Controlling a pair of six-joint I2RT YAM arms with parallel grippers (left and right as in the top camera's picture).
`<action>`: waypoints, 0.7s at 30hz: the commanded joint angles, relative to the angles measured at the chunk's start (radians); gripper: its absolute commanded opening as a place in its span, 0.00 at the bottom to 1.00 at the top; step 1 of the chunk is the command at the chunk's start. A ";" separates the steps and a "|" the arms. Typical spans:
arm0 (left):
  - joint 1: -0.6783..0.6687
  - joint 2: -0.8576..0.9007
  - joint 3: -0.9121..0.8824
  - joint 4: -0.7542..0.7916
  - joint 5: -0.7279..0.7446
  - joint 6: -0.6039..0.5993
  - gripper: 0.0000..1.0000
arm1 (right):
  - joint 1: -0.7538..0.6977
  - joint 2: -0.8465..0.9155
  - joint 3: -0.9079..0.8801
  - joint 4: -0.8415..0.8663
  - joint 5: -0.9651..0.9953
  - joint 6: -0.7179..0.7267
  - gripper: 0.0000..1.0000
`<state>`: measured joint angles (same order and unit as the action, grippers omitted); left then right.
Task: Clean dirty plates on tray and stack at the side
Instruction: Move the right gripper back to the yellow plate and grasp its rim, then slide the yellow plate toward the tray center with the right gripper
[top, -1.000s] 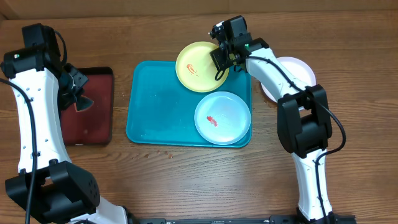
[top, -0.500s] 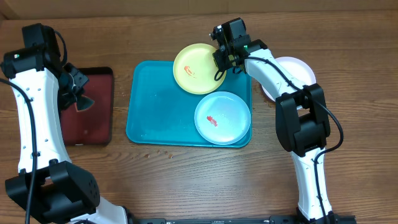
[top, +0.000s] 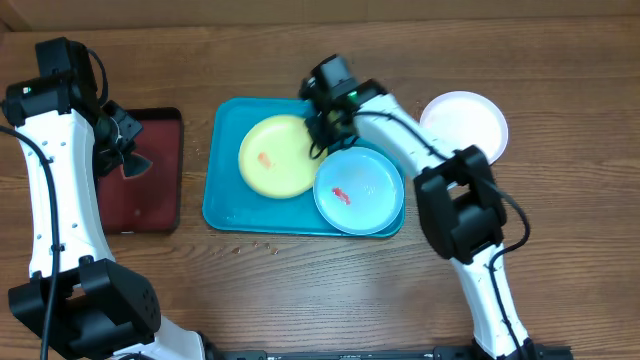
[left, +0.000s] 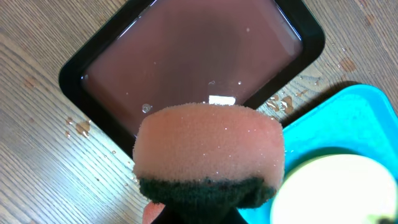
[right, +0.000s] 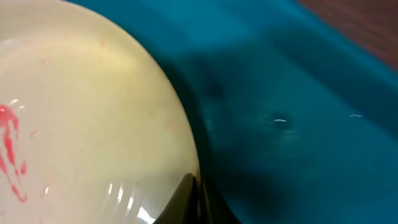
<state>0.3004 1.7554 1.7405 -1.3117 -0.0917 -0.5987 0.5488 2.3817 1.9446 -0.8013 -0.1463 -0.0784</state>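
Presently, right gripper pinches the yellow-green plate by its rim on the tray; left gripper clamps a sponge. Recommend firm hold while scrubbing the smear.

The tray looks glossy plastic, the table matt grained wood.

The wooden desk carries a turquoise tray at its middle, toward the far edge. A dark red tray with a black rim lies near the left edge. A white plate lies near the turquoise tray's right side. Small water drops dot the wood just before its near rim.
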 joint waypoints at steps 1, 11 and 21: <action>-0.007 0.007 -0.005 0.005 0.008 0.020 0.04 | 0.053 0.003 0.034 -0.017 -0.011 0.005 0.04; -0.008 0.007 -0.005 0.004 0.017 0.031 0.04 | 0.082 0.003 0.012 0.130 0.040 -0.008 0.26; -0.008 0.007 -0.005 0.004 0.041 0.040 0.04 | 0.080 0.006 -0.022 0.146 0.031 -0.052 0.27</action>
<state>0.3004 1.7554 1.7405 -1.3109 -0.0696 -0.5846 0.6289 2.3817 1.9354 -0.6552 -0.1154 -0.1135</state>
